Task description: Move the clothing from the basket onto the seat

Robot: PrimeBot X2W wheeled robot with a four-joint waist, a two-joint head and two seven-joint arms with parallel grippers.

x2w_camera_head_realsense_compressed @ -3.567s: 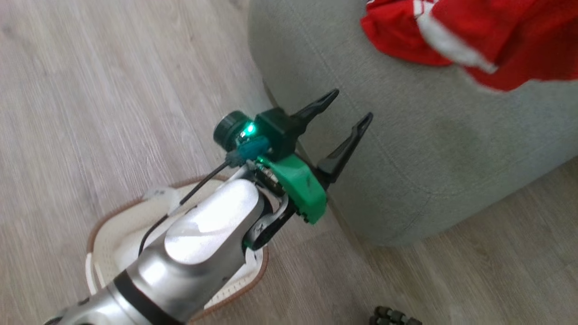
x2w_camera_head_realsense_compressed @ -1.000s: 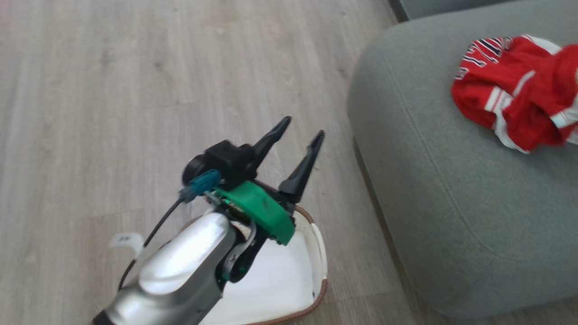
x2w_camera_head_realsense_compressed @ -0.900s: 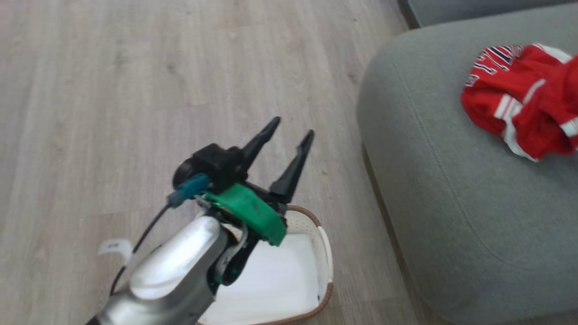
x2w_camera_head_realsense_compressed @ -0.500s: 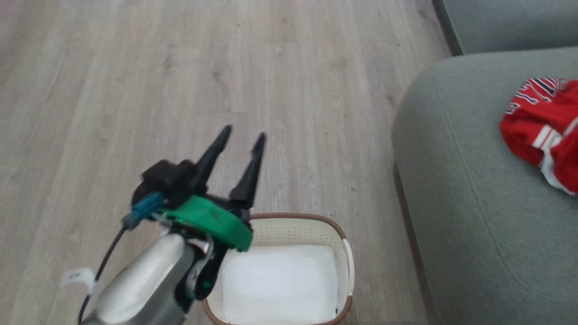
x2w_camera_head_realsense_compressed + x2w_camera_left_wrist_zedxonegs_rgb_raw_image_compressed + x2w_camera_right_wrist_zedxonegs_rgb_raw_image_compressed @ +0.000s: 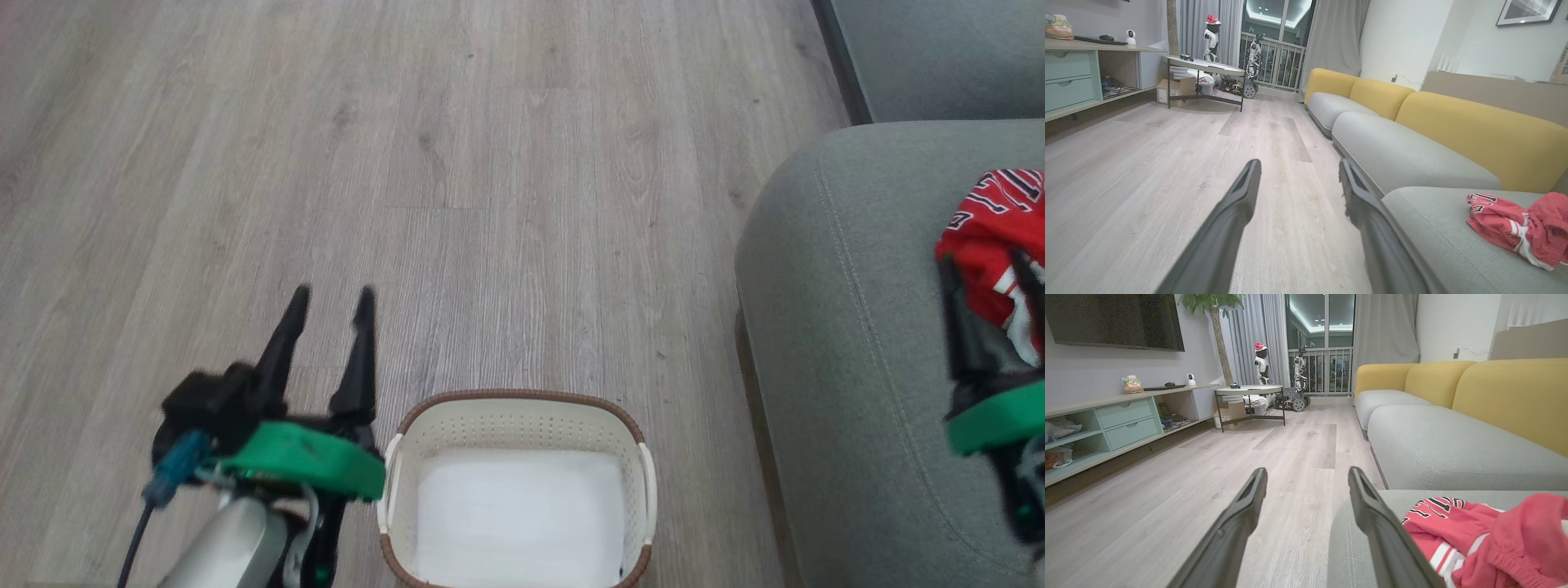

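The left fingers (image 5: 282, 351) stand wide apart above the floor (image 5: 506, 163), holding nothing, with the basket (image 5: 522, 398) just to their right. The right fingers (image 5: 1372, 514) also gape wide, and the red clothing (image 5: 1474, 535) lies on the seat (image 5: 1347, 547) beside them.

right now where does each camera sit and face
Head view: high, facing down at the white perforated plastic basket on pale wood floor; left gripper, right gripper show.
Left wrist view: low, facing along the floor beside the grey-green fabric seat; own fingers show.
Right wrist view: over the seat edge, by the red jersey clothing; own fingers show.
Both wrist views share seat and clothing.
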